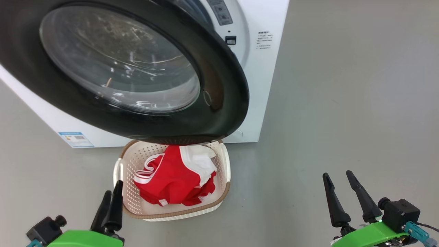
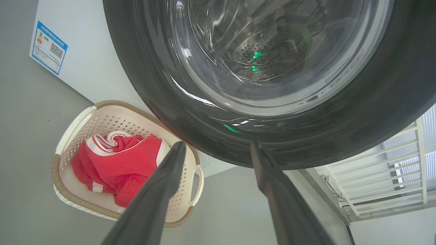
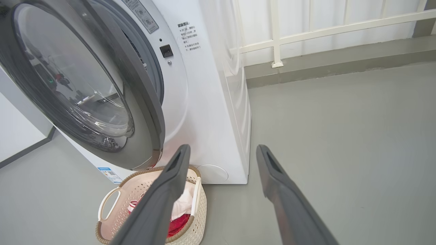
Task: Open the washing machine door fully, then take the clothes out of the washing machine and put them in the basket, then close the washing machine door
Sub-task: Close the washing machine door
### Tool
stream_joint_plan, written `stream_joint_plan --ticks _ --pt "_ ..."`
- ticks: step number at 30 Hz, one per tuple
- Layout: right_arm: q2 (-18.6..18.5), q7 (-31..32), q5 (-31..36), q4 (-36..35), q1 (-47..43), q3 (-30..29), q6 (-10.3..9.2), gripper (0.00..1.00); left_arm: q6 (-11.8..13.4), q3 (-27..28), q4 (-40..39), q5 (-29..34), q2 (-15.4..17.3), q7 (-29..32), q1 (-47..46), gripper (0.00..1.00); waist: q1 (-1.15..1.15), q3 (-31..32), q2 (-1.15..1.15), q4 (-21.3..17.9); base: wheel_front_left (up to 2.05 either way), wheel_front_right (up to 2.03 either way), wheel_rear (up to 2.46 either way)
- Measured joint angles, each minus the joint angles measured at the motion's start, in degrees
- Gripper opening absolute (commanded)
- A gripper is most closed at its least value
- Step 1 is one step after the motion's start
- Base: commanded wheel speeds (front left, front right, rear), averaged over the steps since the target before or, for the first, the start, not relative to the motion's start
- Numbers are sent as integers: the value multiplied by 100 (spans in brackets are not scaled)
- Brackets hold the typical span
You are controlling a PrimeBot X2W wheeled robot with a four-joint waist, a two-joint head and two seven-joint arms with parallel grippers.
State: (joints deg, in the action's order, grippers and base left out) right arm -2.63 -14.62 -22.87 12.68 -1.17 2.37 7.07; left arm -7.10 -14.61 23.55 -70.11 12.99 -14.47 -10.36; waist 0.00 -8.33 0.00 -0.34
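Under the lower edge of the washing machine door (image 1: 223,89), the basket (image 1: 171,215) sits on the floor (image 1: 343,103) holding the clothes (image 1: 171,185); unloading appears complete. Left gripper (image 1: 114,188) and right gripper (image 1: 337,174) stand spread and empty, clear of the ajar door pending its closure.

The left gripper (image 1: 114,187) sits low at the near left, its two dark fingers pointing up and away, spread wide. The right gripper (image 1: 337,173) sits at the near right, fingers likewise parted wide. The green left wrist (image 1: 85,239) and right wrist (image 1: 368,234) are level.
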Motion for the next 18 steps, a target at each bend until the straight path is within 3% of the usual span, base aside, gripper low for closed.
stream_joint_plan --ticks 7,18 --pt "1 0 29 -8 -60 -43 0 100 0 361 -21 818 -121 0 165 100 0 58 0 175 0 0 0" --pt "-7 0 141 -30 -236 -115 0 100 -7 1174 -435 3563 -402 0 686 100 0 197 0 290 0 0 0"
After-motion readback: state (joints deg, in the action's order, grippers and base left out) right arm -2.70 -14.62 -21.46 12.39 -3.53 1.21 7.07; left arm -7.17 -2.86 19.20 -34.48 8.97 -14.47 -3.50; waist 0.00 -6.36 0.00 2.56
